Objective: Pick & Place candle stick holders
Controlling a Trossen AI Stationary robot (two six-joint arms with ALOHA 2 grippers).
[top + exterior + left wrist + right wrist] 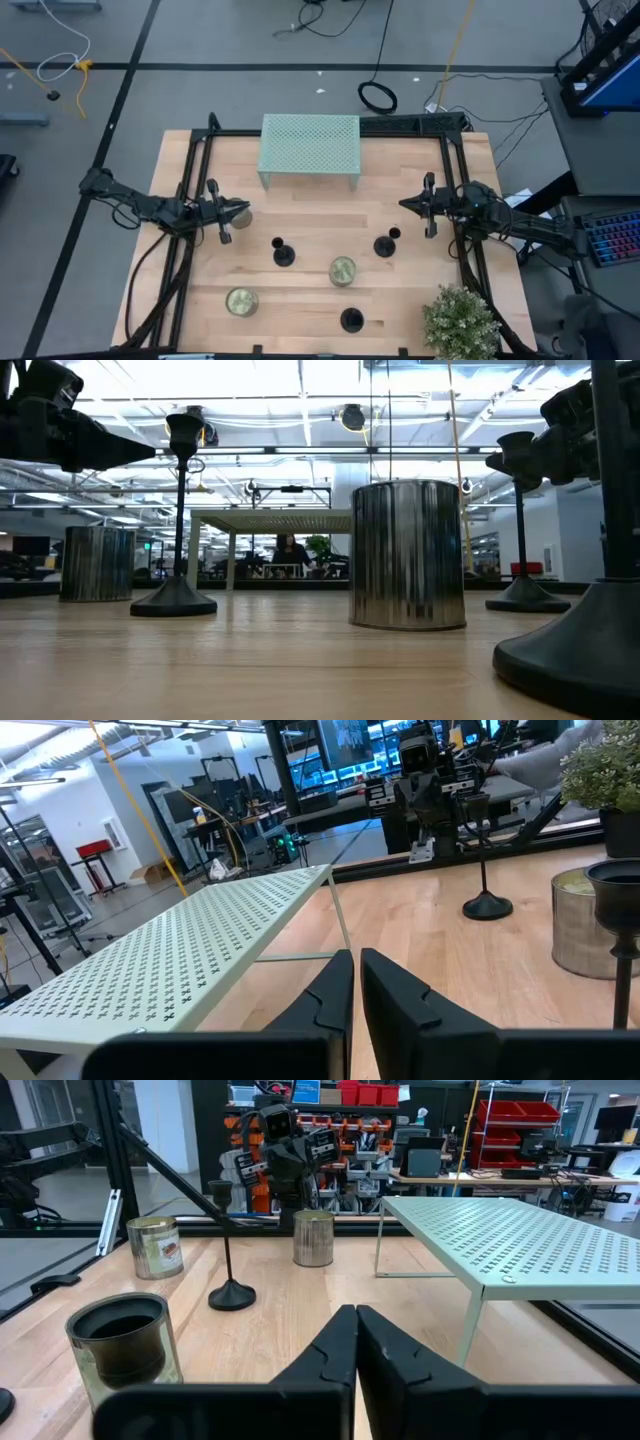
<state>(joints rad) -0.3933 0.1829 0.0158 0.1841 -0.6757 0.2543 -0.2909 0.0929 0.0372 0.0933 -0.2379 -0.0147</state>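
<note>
Candle stick holders point(178, 510) beside apparently metal tins point(408, 555)

Bright ceiling lights point(300, 380) are flooding the room evenly from overhead, blowing out to white glare in the low view. Shadows on the worktop point(310, 215) are staying faint. The nearest holder base point(580, 650) is looming blurred, and the dark fingers point(385, 1005) are showing soft up close.

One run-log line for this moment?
left hand: shut, idle | right hand: shut, idle | candle stick holders: three on table, untouched
</note>
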